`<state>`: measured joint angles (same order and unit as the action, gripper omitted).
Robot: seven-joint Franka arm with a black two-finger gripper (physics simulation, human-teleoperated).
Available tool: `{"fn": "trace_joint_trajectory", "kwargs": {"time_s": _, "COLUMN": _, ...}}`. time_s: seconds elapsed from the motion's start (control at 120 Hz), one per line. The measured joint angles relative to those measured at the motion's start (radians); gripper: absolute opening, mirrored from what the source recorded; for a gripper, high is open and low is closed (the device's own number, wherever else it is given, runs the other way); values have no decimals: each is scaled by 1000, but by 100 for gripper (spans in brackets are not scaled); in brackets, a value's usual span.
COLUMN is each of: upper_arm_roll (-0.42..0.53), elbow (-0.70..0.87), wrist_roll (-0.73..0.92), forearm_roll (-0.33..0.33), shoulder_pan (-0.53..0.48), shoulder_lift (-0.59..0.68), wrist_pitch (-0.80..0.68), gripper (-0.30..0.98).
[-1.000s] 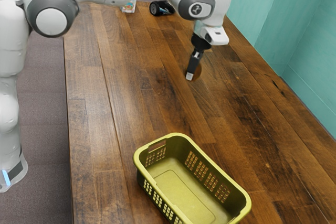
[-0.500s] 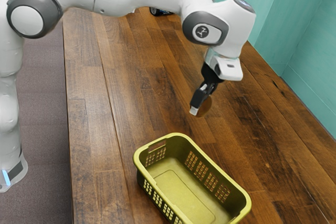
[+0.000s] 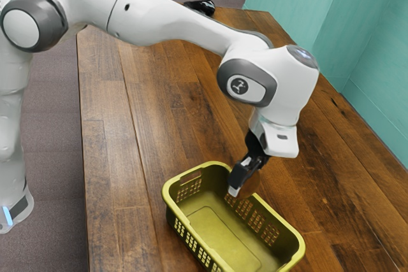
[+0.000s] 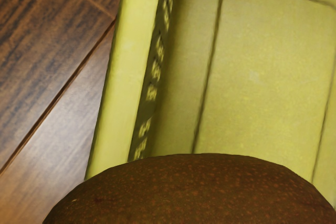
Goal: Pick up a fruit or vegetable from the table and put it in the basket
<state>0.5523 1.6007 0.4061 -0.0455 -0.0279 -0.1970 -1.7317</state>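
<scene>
The fruit [image 4: 194,195], brown and rounded with reddish speckles, is in the gripper [image 3: 242,187], clear of the table [image 3: 115,176]. The exterior view shows 1 finger [image 3: 240,174] lying against the fruit's near side; the other is hidden behind it, but with nothing under the fruit to bear it, I judge that the pair has it pinched between them. The relation that matters now is between the fruit and the basket [image 3: 217,221]. The basket's long axis slants from the exterior view's upper left to its lower right, and the gripper hangs by the far long side, close to the end with the handle slot. The wrist view puts the fruit partly across a long rim, with the basket's floor opening out on 1 side of that rim and bare wood on the other. So the middle of the basket lies toward the camera from the gripper and toward the exterior view's lower right. The next move, as I read it, calls for a short shift that way, then a drop inside the 4 walls and a release. Let go too soon, the fruit could strike the rim and roll out onto the wood.
</scene>
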Motion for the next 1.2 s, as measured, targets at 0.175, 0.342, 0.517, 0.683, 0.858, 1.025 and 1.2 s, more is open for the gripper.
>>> {"fn": "trace_joint_trajectory", "kwargs": {"time_s": 0.175, "upper_arm_roll": 0, "elbow": -2, "wrist_roll": -35, "forearm_roll": 1, "shoulder_pan": 45, "shoulder_lift": -28, "wrist_pitch": -67, "gripper": 31}}
{"fn": "trace_joint_trajectory", "kwargs": {"time_s": 0.342, "upper_arm_roll": 0, "elbow": -2, "wrist_roll": -63, "forearm_roll": 6, "shoulder_pan": 61, "shoulder_lift": -64, "wrist_pitch": -120, "gripper": 35}}
{"fn": "trace_joint_trajectory", "kwargs": {"time_s": 0.517, "upper_arm_roll": -1, "elbow": -3, "wrist_roll": -89, "forearm_roll": 10, "shoulder_pan": 88, "shoulder_lift": -80, "wrist_pitch": -160, "gripper": 39}}
{"fn": "trace_joint_trajectory", "kwargs": {"time_s": 0.683, "upper_arm_roll": -1, "elbow": -6, "wrist_roll": -105, "forearm_roll": 13, "shoulder_pan": 97, "shoulder_lift": -81, "wrist_pitch": -173, "gripper": 53}}
{"fn": "trace_joint_trajectory", "kwargs": {"time_s": 0.858, "upper_arm_roll": -2, "elbow": -9, "wrist_roll": -114, "forearm_roll": 21, "shoulder_pan": 103, "shoulder_lift": -80, "wrist_pitch": -171, "gripper": 65}}
{"fn": "trace_joint_trajectory", "kwargs": {"time_s": 1.025, "upper_arm_roll": -2, "elbow": -10, "wrist_roll": -119, "forearm_roll": 23, "shoulder_pan": 108, "shoulder_lift": -78, "wrist_pitch": -169, "gripper": 67}}
{"fn": "trace_joint_trajectory", "kwargs": {"time_s": 1.2, "upper_arm_roll": -2, "elbow": -10, "wrist_roll": -124, "forearm_roll": 20, "shoulder_pan": 109, "shoulder_lift": -76, "wrist_pitch": -168, "gripper": 68}}
